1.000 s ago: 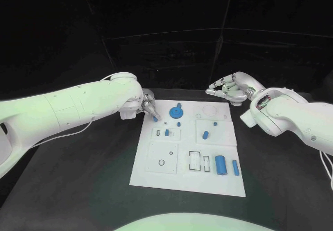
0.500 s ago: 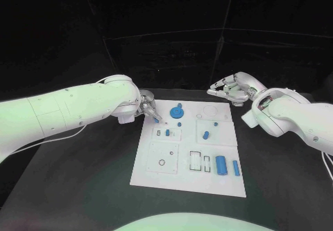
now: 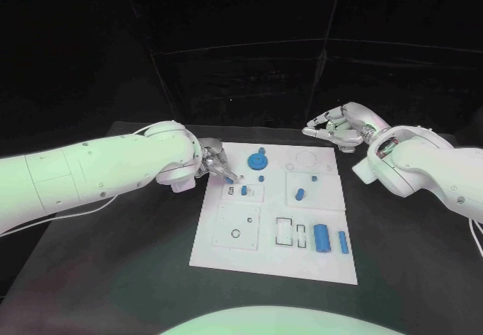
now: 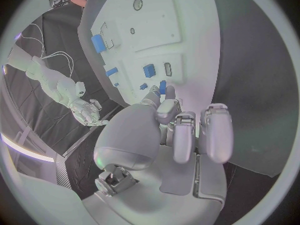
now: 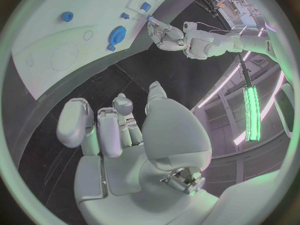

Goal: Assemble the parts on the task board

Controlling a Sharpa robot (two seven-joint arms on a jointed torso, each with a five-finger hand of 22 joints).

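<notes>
The task board [image 3: 266, 258] lay flat in the middle of the black table [image 3: 111, 279], long side running away from the robot. The left hand [image 3: 213, 162] was over the board's far left edge, fingers bunched and pointing down at the board; a small blue part [image 4: 162, 88] showed right at its fingertips [image 4: 167, 110] in the left wrist view, but whether it was pinched or only touched could not be told. Just beside that hand a small blue piece [image 3: 243, 190] sat in a slot on the board's left half. The round blue part [image 3: 257, 162] lay near the far edge, close to the left hand, with a small blue knob touching its far side. A blue peg [image 3: 299, 195] stood in the square plate on the right half, a smaller blue dot [image 3: 312, 179] just beyond it. Near the front right, a large blue cylinder [image 3: 321, 239] lay beside a slimmer blue bar [image 3: 342, 242], both next to the outlined rectangular slots [image 3: 287, 234]. The right hand [image 3: 337, 125] hung beyond the far right corner of the board, off it, fingers loosely curled and apart, holding nothing.
</notes>
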